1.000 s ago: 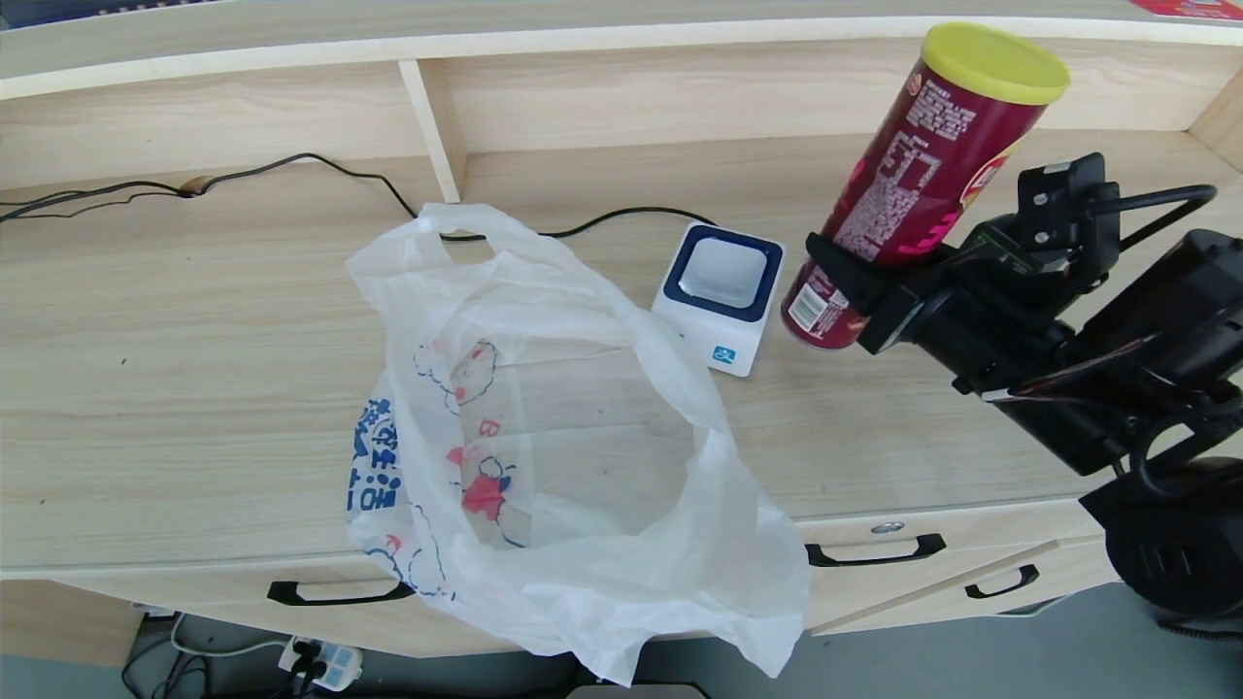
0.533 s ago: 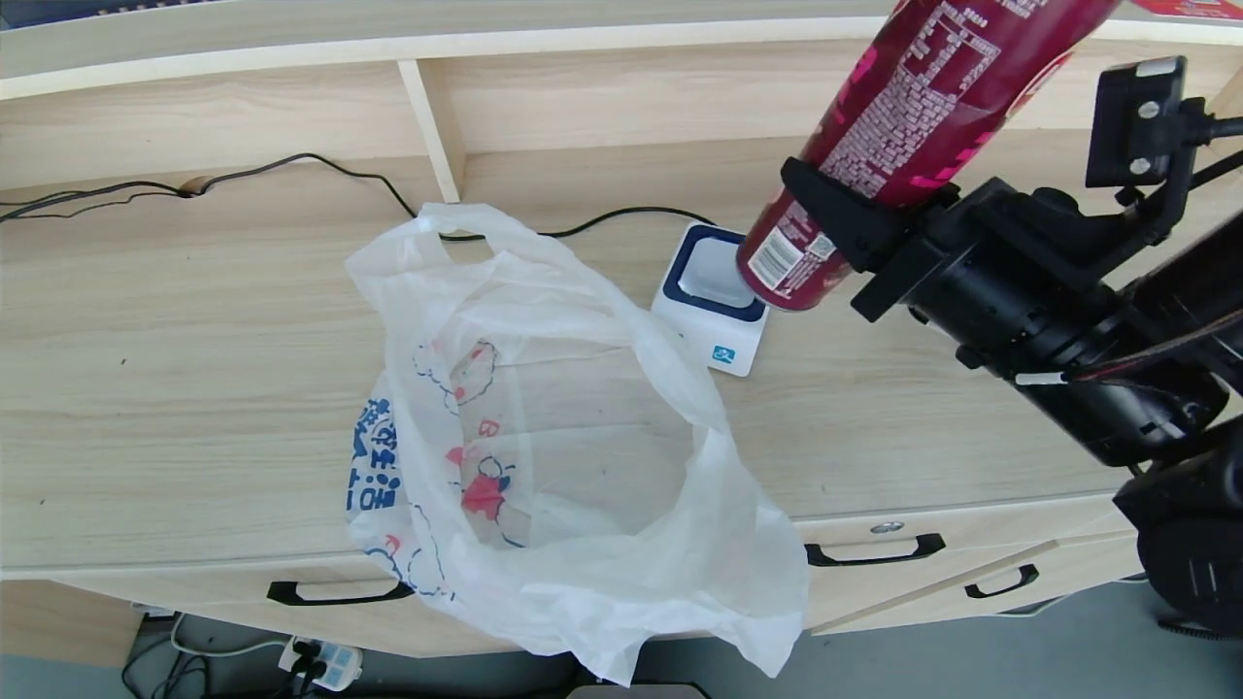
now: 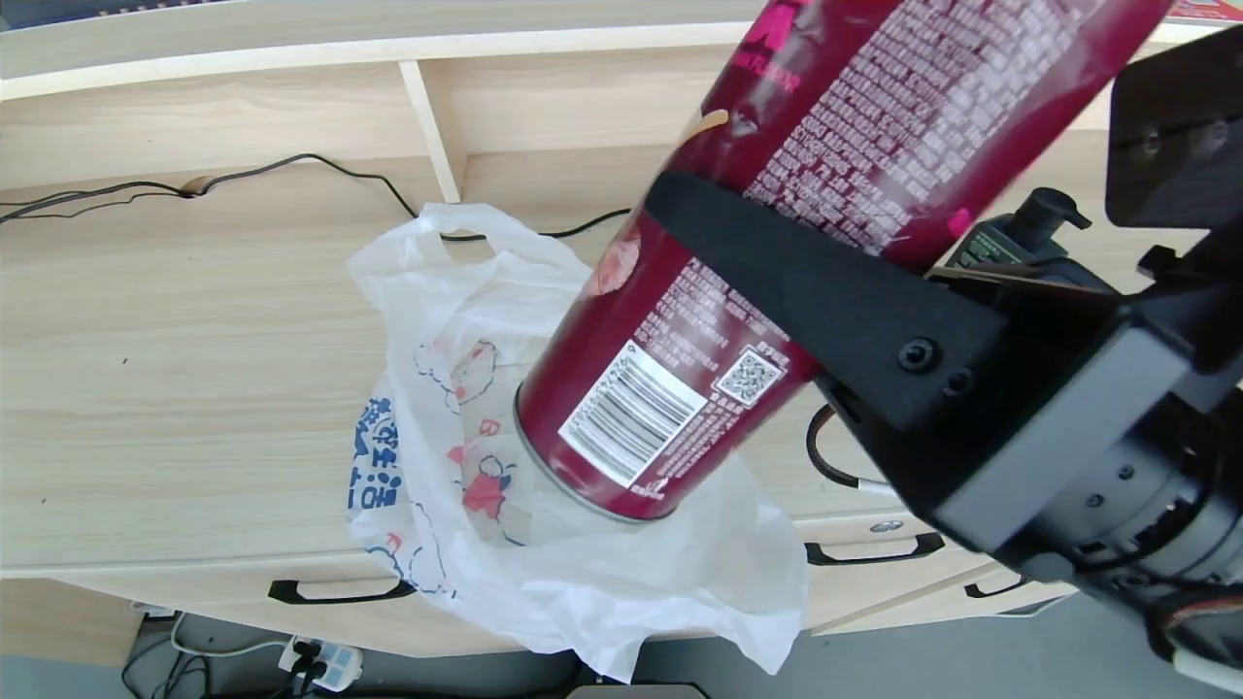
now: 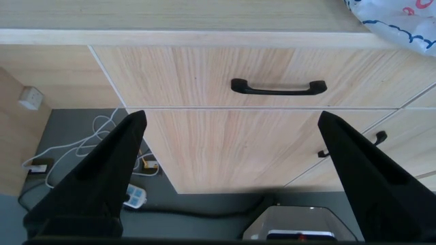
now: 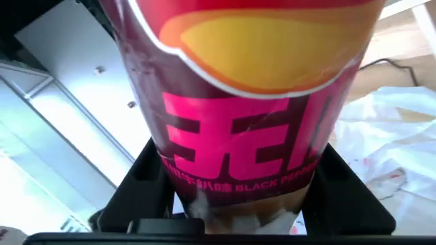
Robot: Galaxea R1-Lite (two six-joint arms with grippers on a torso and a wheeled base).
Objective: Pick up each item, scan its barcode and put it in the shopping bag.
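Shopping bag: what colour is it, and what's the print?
The shopping bag is translucent white, with a blue and red cartoon print. It shows best in the head view.

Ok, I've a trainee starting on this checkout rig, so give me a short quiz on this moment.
1. True or false: the right gripper is shut on the chip can.
2. The can's barcode end points down toward: A) the upper shelf, B) the shopping bag, C) a person's hand.
3. Fill in: the left gripper, facing a drawer front, is ___.
Key: 1 true; 2 B; 3 open.
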